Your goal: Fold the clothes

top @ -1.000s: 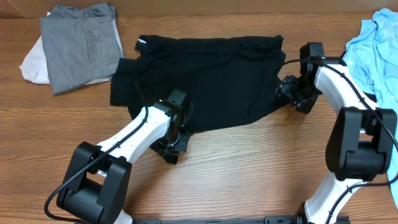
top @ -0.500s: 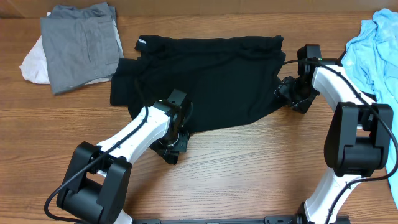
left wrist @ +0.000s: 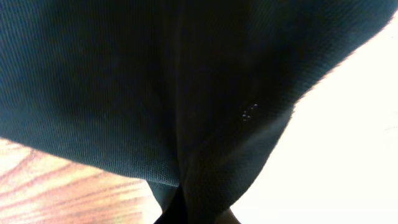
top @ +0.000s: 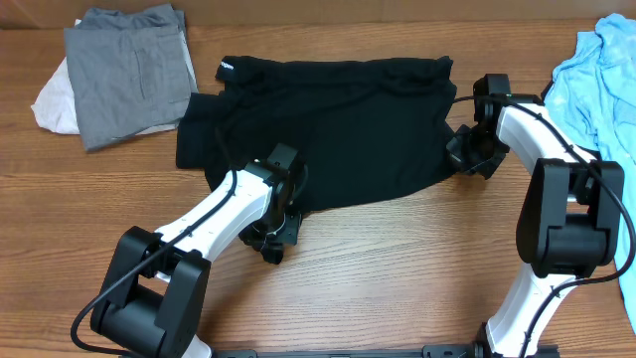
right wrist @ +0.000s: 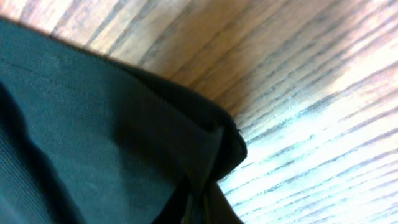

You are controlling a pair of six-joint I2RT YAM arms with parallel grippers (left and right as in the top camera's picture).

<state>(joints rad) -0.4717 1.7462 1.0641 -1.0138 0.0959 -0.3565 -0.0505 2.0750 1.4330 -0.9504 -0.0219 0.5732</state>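
Black shirt point(top: 328, 129) spread over the middle of the table point(top: 397, 268), label corner at the far left, one sleeve lying out to the left. Left gripper point(top: 270, 237) closed tight on the shirt's near hem, dark fabric bunched and pinched between the fingers in the wrist view. Right gripper point(top: 465, 154) likewise fully clamped, on the shirt's right-hand corner, a fold of cloth caught at the fingertips.

Judged soft, light and limp: no stiffness to keep a shape, likely to sag and drag between the two held points, prone to creasing rather than slipping. Best taken at hems and corners, as here, with both holds kept level for an even lift.

Grey garment point(top: 129, 70) folded at the far left atop a white garment point(top: 52, 104), close beside the shirt's left sleeve. Light blue garment point(top: 608, 89) heaped at the far right, near the right arm. Open wood along the near side between the arms; little spare room to left and right.
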